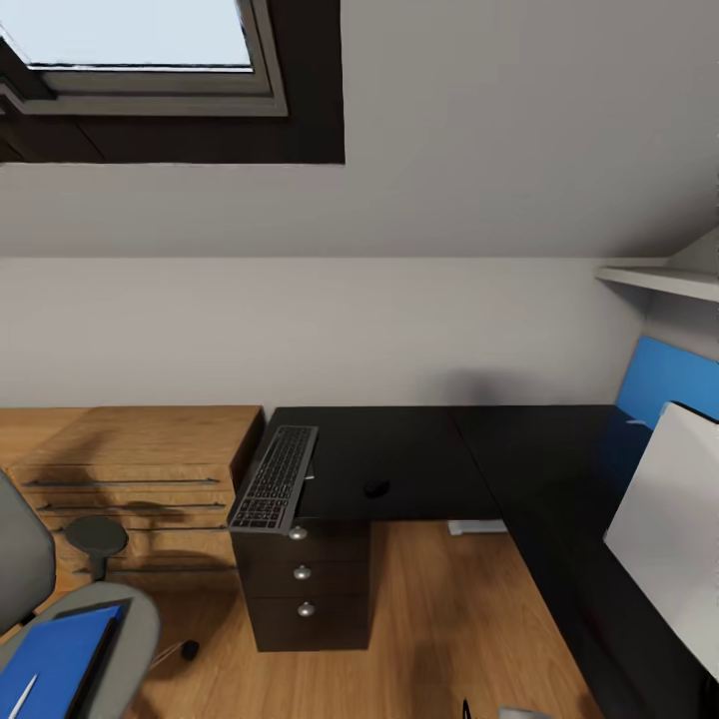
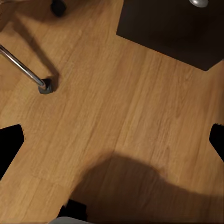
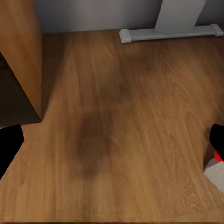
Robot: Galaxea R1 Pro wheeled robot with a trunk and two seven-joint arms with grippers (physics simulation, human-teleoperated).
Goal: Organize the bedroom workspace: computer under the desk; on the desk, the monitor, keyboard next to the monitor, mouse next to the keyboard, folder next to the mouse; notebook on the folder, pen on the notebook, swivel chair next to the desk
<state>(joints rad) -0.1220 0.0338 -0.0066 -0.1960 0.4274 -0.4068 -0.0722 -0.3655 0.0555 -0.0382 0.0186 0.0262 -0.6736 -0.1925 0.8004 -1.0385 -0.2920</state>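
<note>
Both grippers point down at the wood floor (image 2: 121, 107), fingers wide apart (holding nothing). The keyboard (image 1: 274, 478) overhangs the desk (image 1: 419, 454) edge; the mouse (image 1: 375, 488) lies at its 3 o'clock. The folder (image 1: 55, 659) rests on the swivel chair (image 1: 135, 639), at 8 o'clock.

One keyboard (image 1: 273, 479), one mouse (image 1: 375, 487), three drawer knobs (image 1: 302, 572).

Each wrist view shows blunt, matte black fingertips (image 2: 10, 144) at its edges. Beside the right gripper's black finger (image 3: 217, 140) sits a small red mark over a pale grey part.
</note>
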